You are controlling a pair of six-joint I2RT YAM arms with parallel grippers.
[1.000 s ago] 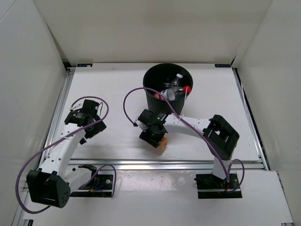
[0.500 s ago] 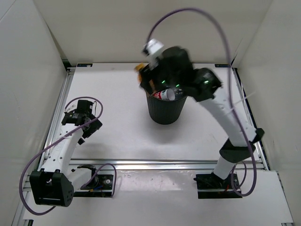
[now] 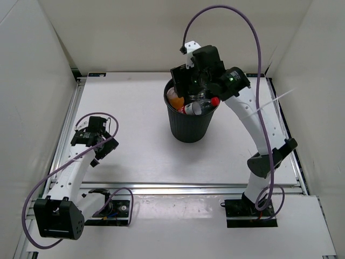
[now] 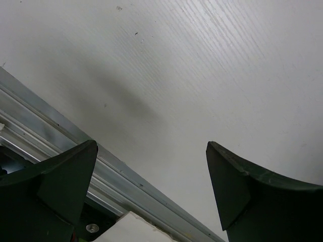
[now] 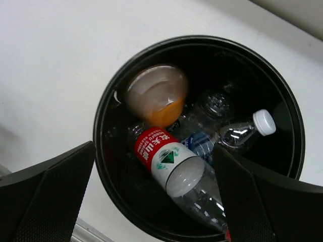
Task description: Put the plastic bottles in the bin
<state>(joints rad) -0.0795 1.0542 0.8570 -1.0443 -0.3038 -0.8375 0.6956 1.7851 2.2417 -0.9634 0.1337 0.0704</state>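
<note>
The black bin [image 3: 188, 129] stands at the back middle of the table. My right gripper [image 3: 195, 89] hangs open just above its mouth, nothing between the fingers. In the right wrist view the bin [image 5: 99, 121] holds several plastic bottles: an orange-filled one [image 5: 156, 96] against the left wall, a red-labelled one [image 5: 171, 164] across the middle, a blue-labelled one [image 5: 202, 143], and a clear one with a white cap [image 5: 242, 131]. From above, the orange bottle [image 3: 173, 100] and a red cap [image 3: 214, 101] show at the rim. My left gripper [image 3: 101, 147] is open and empty, low over the table's left side.
An aluminium rail [image 4: 75, 146] runs along the table's front edge near my left gripper [image 4: 151, 151]. White walls close in the table at the back and both sides. The right arm's purple cable [image 3: 237, 21] arcs high above the bin.
My right arm has carried the orange bottle from the table in front of the bin to above the bin and opened; the bottle now lies inside. The left arm has barely shifted.
</note>
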